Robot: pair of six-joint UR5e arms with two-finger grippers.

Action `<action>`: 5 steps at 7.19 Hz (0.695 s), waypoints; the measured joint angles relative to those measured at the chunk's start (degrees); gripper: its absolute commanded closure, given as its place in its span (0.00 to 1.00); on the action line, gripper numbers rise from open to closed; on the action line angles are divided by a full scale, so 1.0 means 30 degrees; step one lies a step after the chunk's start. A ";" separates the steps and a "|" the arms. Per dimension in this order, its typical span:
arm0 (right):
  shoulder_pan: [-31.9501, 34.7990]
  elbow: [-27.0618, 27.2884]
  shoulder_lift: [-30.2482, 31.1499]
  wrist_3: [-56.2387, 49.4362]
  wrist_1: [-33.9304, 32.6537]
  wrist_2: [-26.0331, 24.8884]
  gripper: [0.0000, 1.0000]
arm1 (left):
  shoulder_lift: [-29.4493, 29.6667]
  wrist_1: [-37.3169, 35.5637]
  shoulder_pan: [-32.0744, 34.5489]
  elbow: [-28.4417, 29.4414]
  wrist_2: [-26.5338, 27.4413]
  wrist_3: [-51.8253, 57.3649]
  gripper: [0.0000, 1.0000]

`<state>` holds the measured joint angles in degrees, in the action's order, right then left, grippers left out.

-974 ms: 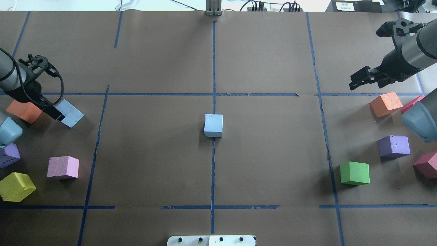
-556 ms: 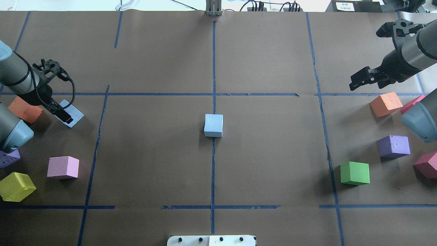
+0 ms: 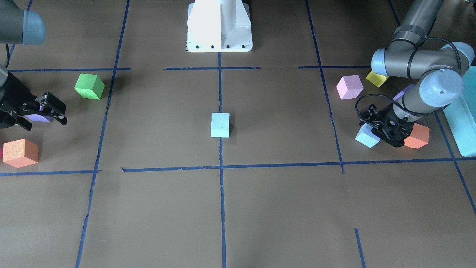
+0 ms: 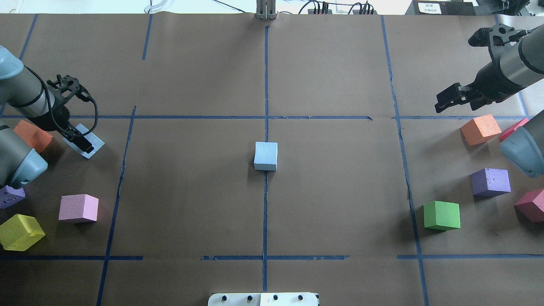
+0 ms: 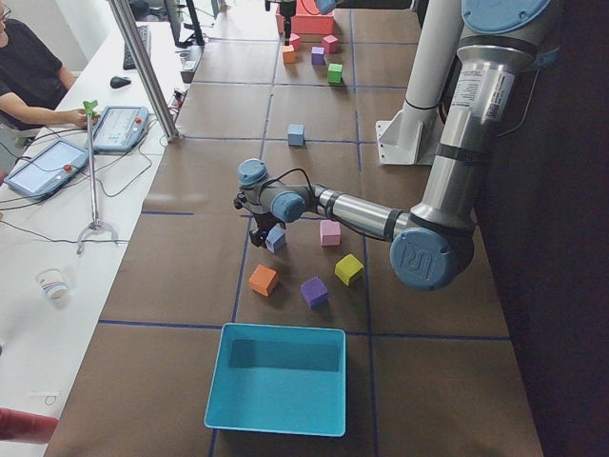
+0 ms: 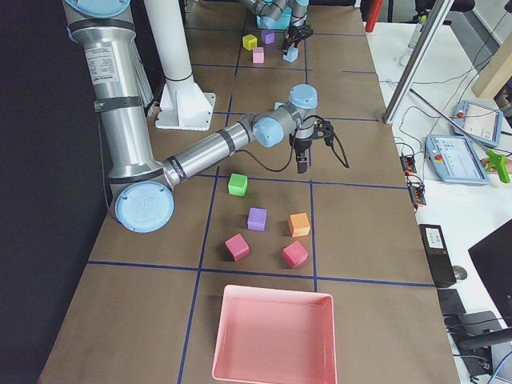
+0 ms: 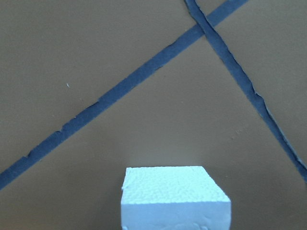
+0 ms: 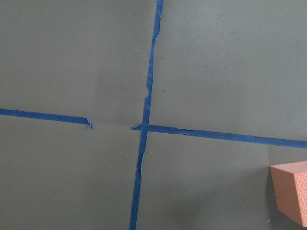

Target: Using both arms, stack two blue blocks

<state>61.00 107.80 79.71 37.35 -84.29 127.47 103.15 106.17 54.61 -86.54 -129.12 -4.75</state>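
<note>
One pale blue block (image 4: pixel 265 156) sits on the centre tape line, alone; it also shows in the front view (image 3: pixel 220 125). The second blue block (image 4: pixel 97 145) lies at the left, turned at an angle, and fills the bottom centre of the left wrist view (image 7: pixel 175 199). My left gripper (image 4: pixel 84 145) hangs low right over this block, with one black finger across its top; the jaws look open around it. My right gripper (image 4: pixel 441 102) is open and empty, held above the table at the far right, well away from both blue blocks.
Around the left block lie an orange cube (image 4: pixel 32 136), a pink cube (image 4: pixel 78 208), a yellow cube (image 4: pixel 21 231) and a purple cube (image 4: pixel 10 196). At the right are orange (image 4: pixel 480 128), purple (image 4: pixel 491 182), green (image 4: pixel 442 215) and red (image 4: pixel 531 205) cubes. A teal box (image 5: pixel 276 381) stands at the left end.
My left gripper has moved from the left side of the angled blue block to directly over it. The right arm and the centre block have not moved.
</note>
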 measured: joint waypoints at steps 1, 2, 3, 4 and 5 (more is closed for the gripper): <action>0.0000 -0.0010 0.0002 0.0000 0.0000 -0.0014 0.00 | 0.0051 0.0220 -0.0023 0.0225 0.0002 0.0000 0.43; 0.0000 -0.0013 0.0003 -0.0001 0.0000 -0.0036 0.00 | 0.0079 0.0306 -0.0031 0.0303 0.0002 -0.0020 0.66; 0.0000 -0.0012 0.0003 0.0000 0.0000 -0.0055 0.00 | 0.0089 0.0320 -0.0037 0.0259 -0.0003 -0.0316 0.75; 0.0000 0.0000 0.0004 -0.0001 0.0000 -0.0064 0.00 | 0.0105 0.0299 -0.0038 -0.0021 0.0036 -0.1200 0.80; 0.0000 0.0009 0.0004 0.0000 0.0000 -0.0067 0.00 | 0.0128 0.0213 -0.0039 -0.0636 0.0295 -0.2369 0.84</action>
<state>61.00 107.83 79.72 37.35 -84.29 127.27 103.53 106.81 54.49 -88.45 -128.23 -11.85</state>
